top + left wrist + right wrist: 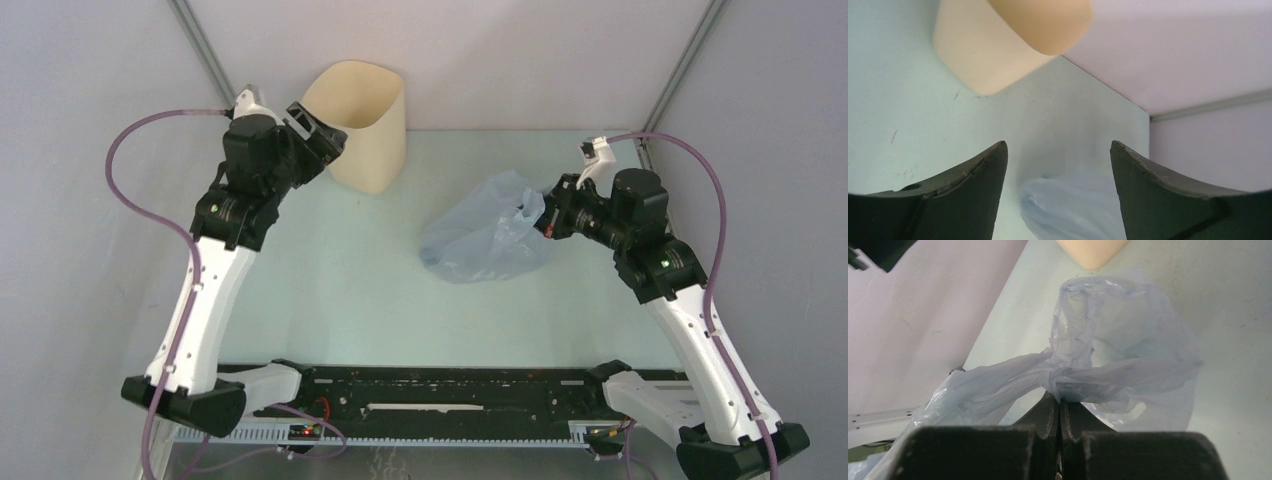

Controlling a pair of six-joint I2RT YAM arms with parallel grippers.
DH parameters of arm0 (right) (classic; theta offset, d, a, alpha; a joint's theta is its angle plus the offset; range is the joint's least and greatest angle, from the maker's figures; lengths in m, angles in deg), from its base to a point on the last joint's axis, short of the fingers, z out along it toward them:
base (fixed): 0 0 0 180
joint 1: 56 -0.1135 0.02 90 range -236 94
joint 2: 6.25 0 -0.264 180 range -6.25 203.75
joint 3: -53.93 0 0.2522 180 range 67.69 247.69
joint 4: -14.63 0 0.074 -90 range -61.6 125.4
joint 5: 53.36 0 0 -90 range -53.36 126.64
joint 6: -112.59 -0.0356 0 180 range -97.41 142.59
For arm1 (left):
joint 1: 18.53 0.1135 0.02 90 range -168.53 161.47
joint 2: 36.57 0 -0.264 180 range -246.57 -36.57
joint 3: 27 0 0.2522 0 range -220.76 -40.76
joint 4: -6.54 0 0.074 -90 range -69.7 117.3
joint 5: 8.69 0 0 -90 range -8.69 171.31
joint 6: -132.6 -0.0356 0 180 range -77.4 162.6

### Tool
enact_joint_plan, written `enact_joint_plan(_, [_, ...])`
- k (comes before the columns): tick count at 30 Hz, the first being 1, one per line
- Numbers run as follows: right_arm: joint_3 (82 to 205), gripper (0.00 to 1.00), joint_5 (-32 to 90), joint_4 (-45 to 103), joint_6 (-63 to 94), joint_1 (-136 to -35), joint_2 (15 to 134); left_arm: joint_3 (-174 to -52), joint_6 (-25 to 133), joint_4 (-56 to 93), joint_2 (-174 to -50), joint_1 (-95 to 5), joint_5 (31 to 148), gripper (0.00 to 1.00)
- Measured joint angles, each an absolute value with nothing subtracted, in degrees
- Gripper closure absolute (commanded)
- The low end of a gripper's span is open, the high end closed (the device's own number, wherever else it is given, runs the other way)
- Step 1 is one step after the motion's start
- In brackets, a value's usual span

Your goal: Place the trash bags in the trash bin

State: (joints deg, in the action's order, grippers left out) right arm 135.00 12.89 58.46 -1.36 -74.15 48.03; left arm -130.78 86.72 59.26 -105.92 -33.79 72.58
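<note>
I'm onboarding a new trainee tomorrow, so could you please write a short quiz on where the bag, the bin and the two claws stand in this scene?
1. Fill in: the left claw, near the trash bin, has its jaws ____.
2. True or false: the trash bag lies inside the bin.
3. Which claw pinches the bag? A) left B) the right claw C) both

Key: 1 open; 2 false, it is outside the bin; 3 B.
</note>
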Motion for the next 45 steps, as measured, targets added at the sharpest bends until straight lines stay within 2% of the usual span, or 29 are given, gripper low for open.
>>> enact_joint_plan(6, [135.0, 1.0, 9.1, 61.7, -1.9, -69.3, 47.7, -137.4, 89.7, 59.5, -119.8, -29.1, 69.4, 0.21])
enact_joint_plan(13, [136.4, 1.0, 8.1, 65.1, -0.6, -69.1, 49.0, -159.9, 90.0, 67.5, -139.8, -28.6, 63.3, 0.26])
enact_joint_plan(17, [138.0, 1.0, 9.3, 66.4, 1.1, -69.0, 49.3, -168.7, 92.8, 73.8, -146.9, -28.6, 59.9, 0.26])
enact_joint_plan(23, [139.0, 1.0, 10.9, 67.3, 3.1, -68.8, 49.5, -169.6, 96.2, 78.2, -150.3, -28.6, 58.3, 0.46])
enact_joint_plan(26, [139.4, 1.0, 11.3, 67.4, 3.4, -68.7, 49.8, -169.6, 96.8, 78.3, -151.9, -28.5, 58.9, 0.5])
enact_joint_plan(29, [139.6, 1.0, 11.3, 67.4, 3.5, -68.2, 50.1, -169.6, 97.2, 77.1, -153.3, -28.5, 59.4, 0.69])
enact_joint_plan(35, [140.6, 1.0, 11.5, 67.5, 3.6, -67.5, 50.5, -169.6, 96.6, 75.4, -153.5, -28.5, 61.2, 0.94])
enact_joint_plan(37, [141.4, 1.0, 11.4, 67.5, 3.6, -67.3, 50.6, -169.6, 96.1, 75.3, -153.4, -28.3, 61.8, 0.99])
enact_joint_plan(45, [147.2, 1.0, 10.3, 69.7, 3.1, -66.7, 50.6, -165.3, 88.7, 77.1, -149.3, -29.5, 65.1, 1.0])
